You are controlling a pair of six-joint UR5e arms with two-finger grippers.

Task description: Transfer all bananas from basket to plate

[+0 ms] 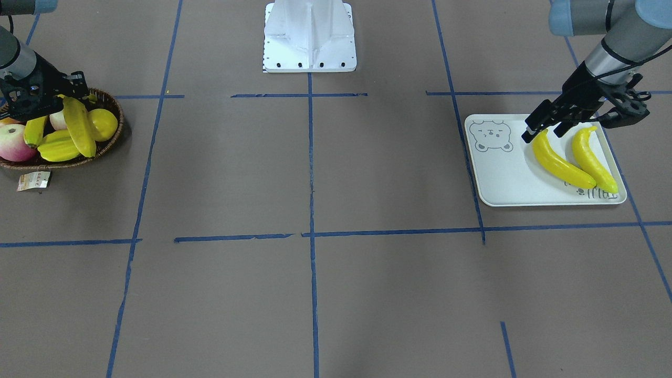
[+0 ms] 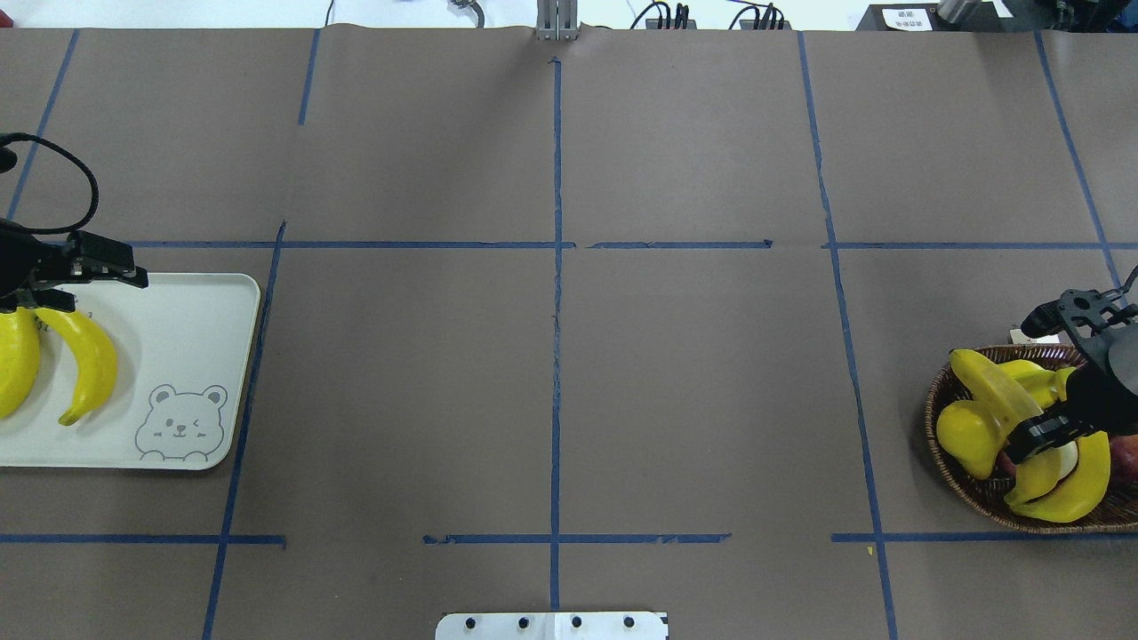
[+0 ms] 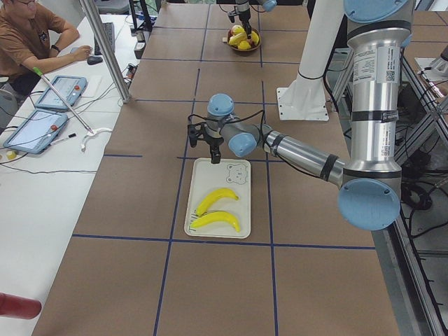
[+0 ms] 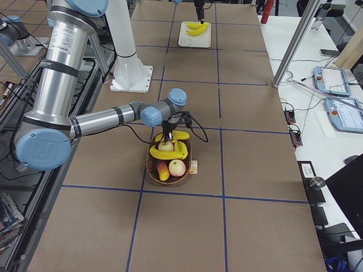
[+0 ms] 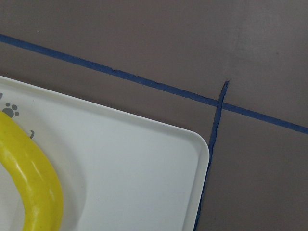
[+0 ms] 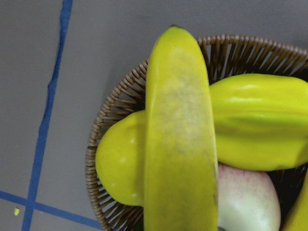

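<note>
The white plate (image 1: pixel 504 173) with a bear print holds two bananas, one inner (image 1: pixel 559 163) and one outer (image 1: pixel 593 160). My left gripper (image 1: pixel 545 131) is open high above the plate. At the table's other end my right gripper (image 1: pixel 68 102) is shut on a third banana (image 1: pixel 79 126), slightly browner in the right wrist view (image 6: pixel 178 134), held tilted above the wicker basket (image 1: pixel 113 105). A fourth banana (image 2: pixel 1067 484) lies in the basket under the gripper. In the left wrist view one plate banana (image 5: pixel 33 178) lies on the plate (image 5: pixel 134 163).
The basket also holds a lemon (image 1: pixel 102 123), a starfruit (image 1: pixel 58 147) and an apple (image 1: pixel 16 142). Its paper tag (image 1: pixel 34 180) lies on the table beside it. The robot's white base (image 1: pixel 310 37) stands mid-table. Blue tape lines cross the brown tabletop.
</note>
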